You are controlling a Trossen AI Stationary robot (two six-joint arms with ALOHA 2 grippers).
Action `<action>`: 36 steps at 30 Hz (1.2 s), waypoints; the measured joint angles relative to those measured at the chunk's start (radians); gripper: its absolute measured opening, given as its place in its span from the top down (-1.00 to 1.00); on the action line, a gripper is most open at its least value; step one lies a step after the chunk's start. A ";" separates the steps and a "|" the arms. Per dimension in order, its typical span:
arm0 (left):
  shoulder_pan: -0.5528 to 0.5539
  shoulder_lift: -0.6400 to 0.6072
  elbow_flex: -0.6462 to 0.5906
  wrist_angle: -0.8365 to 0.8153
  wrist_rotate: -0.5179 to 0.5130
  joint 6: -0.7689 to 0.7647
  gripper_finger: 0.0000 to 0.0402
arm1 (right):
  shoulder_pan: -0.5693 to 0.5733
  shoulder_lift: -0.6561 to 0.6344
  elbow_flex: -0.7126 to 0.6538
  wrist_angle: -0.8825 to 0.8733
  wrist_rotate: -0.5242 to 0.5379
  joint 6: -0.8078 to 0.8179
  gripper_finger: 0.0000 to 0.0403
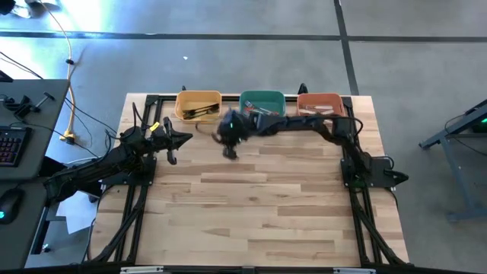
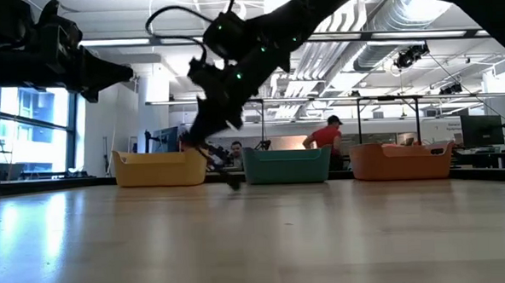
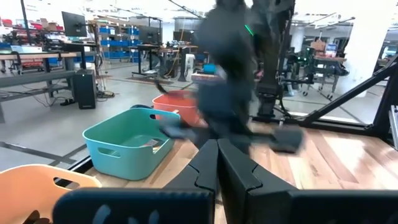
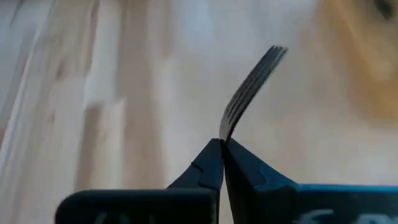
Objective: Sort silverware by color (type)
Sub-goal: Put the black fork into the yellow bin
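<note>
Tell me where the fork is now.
The fork is pinched in the right end effector, above the table's far middle, between yellow bin and green bin.

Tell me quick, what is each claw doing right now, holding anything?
Left gripper: shut, holding nothing, waiting at the table's left side.
Right gripper: shut on a fork, over the table in front of the yellow bin.

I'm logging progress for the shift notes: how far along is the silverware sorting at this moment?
Nearly done, it seems. Silverware already lies in the yellow bin, the green bin and the red bin, and no loose pieces show on the table. In hand: the right gripper is shut on a fork, near the yellow and green bins. The left gripper waits shut at the table's left. Left: dropping that fork.
</note>
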State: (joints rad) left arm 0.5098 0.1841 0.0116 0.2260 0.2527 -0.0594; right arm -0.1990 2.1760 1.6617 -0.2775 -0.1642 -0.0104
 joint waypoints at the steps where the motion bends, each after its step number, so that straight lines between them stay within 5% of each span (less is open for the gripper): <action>1: 0.000 0.000 0.000 0.000 -0.001 0.006 1.00 | -0.019 -0.001 0.030 -0.002 -0.002 -0.022 1.00; 6: 0.000 0.000 0.000 0.000 -0.035 0.019 1.00 | -0.112 0.034 0.230 -0.028 -0.003 -0.117 1.00; 14: 0.000 0.000 0.000 -0.023 -0.054 0.038 1.00 | -0.196 0.272 0.699 -0.164 -0.022 -0.220 1.00; 20: 0.000 0.001 0.000 -0.029 -0.056 0.047 1.00 | -0.249 0.264 0.592 -0.061 -0.062 -0.148 1.00; 36: 0.000 0.001 0.000 -0.028 -0.056 0.045 1.00 | -0.252 0.299 0.588 -0.049 -0.019 -0.123 0.89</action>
State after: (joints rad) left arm 0.5102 0.1848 0.0116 0.1978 0.1970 -0.0139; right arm -0.4515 2.4751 2.2501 -0.3261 -0.1837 -0.1339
